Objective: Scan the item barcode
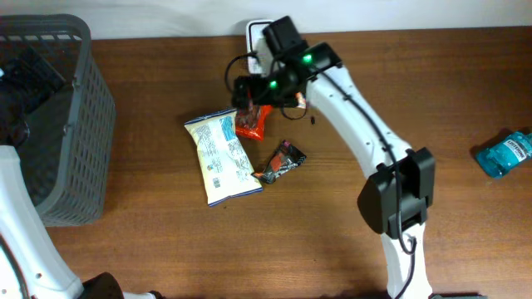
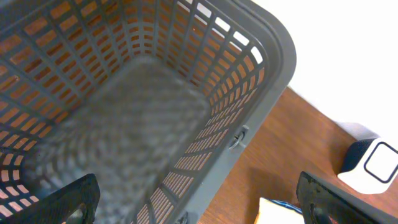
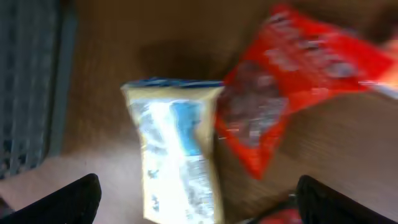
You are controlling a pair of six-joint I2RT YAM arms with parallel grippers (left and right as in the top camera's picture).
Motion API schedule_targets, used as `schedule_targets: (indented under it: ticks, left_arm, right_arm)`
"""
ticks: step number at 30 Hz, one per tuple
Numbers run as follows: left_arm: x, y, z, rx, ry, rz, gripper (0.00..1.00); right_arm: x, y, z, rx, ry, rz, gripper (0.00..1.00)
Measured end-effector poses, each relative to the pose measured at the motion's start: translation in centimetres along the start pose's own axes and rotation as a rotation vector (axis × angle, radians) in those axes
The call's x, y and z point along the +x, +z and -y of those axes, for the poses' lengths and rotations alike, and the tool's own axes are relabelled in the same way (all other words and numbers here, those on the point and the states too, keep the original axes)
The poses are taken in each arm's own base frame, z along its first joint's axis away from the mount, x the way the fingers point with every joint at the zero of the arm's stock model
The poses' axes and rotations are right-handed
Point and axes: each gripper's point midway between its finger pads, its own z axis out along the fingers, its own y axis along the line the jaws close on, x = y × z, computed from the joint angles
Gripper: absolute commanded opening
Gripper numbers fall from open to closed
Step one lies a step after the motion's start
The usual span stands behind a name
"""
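Four items lie mid-table: a cream and blue packet point(image 1: 223, 156), a red packet point(image 1: 249, 123), a small dark packet point(image 1: 280, 162) and a partly hidden orange and white item. My right gripper point(image 1: 248, 93) hovers open just above the red packet's far end, holding nothing. In the right wrist view the cream packet point(image 3: 180, 149) and the red packet point(image 3: 292, 81) lie blurred below the open right gripper point(image 3: 199, 186). A white scanner point(image 1: 259, 33) stands at the table's far edge behind the right wrist. My left gripper point(image 2: 199, 186) hangs open and empty over the grey basket's point(image 2: 273, 68) rim.
The grey basket point(image 1: 87, 124) fills the table's left end. A blue mouthwash bottle point(image 1: 505, 154) lies at the far right. The white scanner point(image 2: 373, 165) and a corner of the cream packet point(image 2: 280, 211) show right of the basket in the left wrist view.
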Motion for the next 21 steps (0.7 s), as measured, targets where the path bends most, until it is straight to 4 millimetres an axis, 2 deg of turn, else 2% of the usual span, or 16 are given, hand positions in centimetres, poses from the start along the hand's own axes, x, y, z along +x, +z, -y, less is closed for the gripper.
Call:
schedule_targets:
  ticks: [3,6,8,15,21]
  left_arm:
    - [0.0,0.0,0.0,0.0,0.0,0.0,0.99]
    - [0.0,0.0,0.0,0.0,0.0,0.0,0.99]
    - [0.0,0.0,0.0,0.0,0.0,0.0,0.99]
    - [0.0,0.0,0.0,0.0,0.0,0.0,0.99]
    - [0.0,0.0,0.0,0.0,0.0,0.0,0.99]
  right_arm:
    - [-1.1,-1.7,4.4,0.037,0.097,0.017,0.99]
    - [-0.2,-2.3,6.0,0.064,0.148,-0.023,0.99]
    - [0.4,-2.0,5.5,0.065,0.147,-0.045,0.99]
    - [2.3,-0.3,1.4,0.043,0.07,-0.095,0.99]
    - [2.9,-0.1,0.7,0.04,0.057,-0.11,0.99]
